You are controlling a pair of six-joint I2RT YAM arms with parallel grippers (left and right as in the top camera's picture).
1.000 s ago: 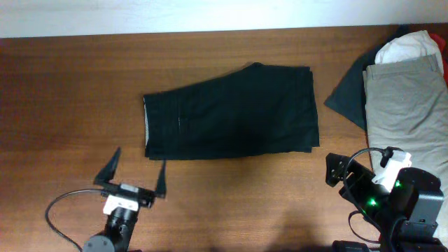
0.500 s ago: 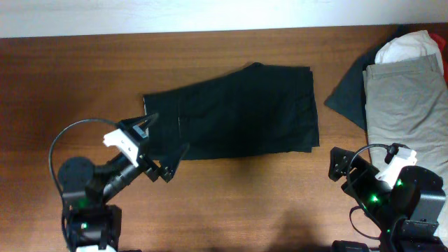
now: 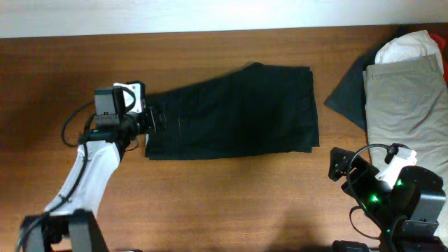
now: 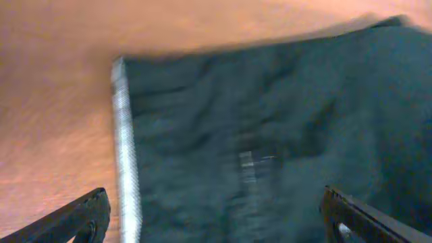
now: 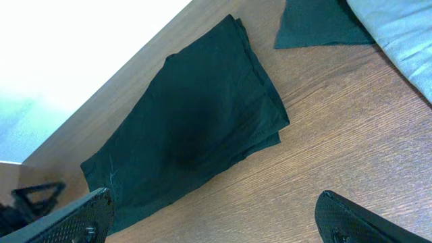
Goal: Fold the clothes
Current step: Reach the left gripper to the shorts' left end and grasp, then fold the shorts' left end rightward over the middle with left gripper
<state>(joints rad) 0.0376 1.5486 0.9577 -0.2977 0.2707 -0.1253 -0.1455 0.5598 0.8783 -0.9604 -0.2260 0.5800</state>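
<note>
The left end effector (image 4: pixel 212 202), spread wide and empty, hovers over the waistband end of the dark shorts (image 3: pixel 238 112) lying flat on the bench (image 3: pixel 210 203), likely lining up a fold, while the right end effector (image 5: pixel 212 202) sits open and empty.

Bare table (image 3: pixel 231 199) in front of black shorts (image 3: pixel 238 112) open for passage, likewise strip behind them. Left gripper (image 3: pixel 157 120) occupies shorts' waistband end. Right edge crowded: beige shorts (image 3: pixel 409 112), slate-grey piece (image 3: pixel 346 94), white piece (image 3: pixel 409 47) overlapping.
</note>
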